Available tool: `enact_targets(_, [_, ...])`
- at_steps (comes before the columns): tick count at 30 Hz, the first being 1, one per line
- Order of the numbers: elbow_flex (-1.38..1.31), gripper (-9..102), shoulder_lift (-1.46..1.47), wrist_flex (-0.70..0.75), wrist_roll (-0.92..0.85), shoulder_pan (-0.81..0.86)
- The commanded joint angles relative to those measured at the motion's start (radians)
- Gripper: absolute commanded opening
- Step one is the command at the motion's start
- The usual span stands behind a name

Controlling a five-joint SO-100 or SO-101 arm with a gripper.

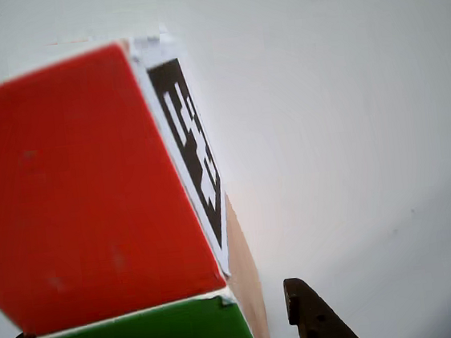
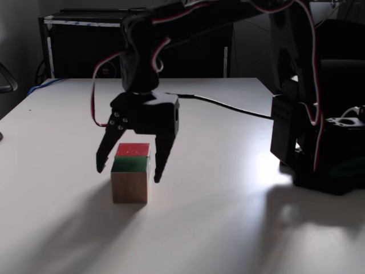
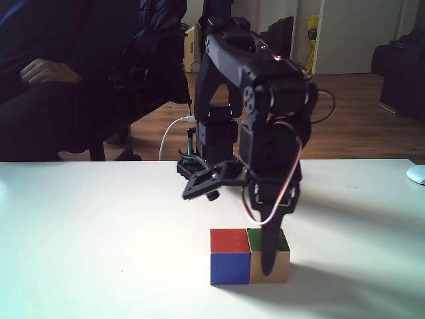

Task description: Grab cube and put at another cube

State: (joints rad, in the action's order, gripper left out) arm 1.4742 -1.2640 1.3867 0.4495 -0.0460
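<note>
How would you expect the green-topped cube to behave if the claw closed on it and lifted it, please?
The green cube looks like solid wood, so probably stiff and fairly light. Its flat faces should sit squarely between the claw fingers and not roll. The red cube touches it, so lifting may nudge that one.

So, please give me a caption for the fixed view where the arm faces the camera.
Open pincer straddles the green-topped cube, which sits flush against the red-topped cube on the white table.

Other view: v. close, looks down past end effector point(image 1: 166, 337). Both fixed views: low, adjacent table point(image 2: 228, 217) sides.
</note>
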Motion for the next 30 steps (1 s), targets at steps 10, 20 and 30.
enact_targets(10, [-0.063,42,-0.003,-0.008,-0.044,0.040])
enact_targets(20, [-0.075,40,0.049,-0.021,-0.052,0.051])
enact_targets(30, [-0.081,35,0.057,-0.031,-0.052,0.052])
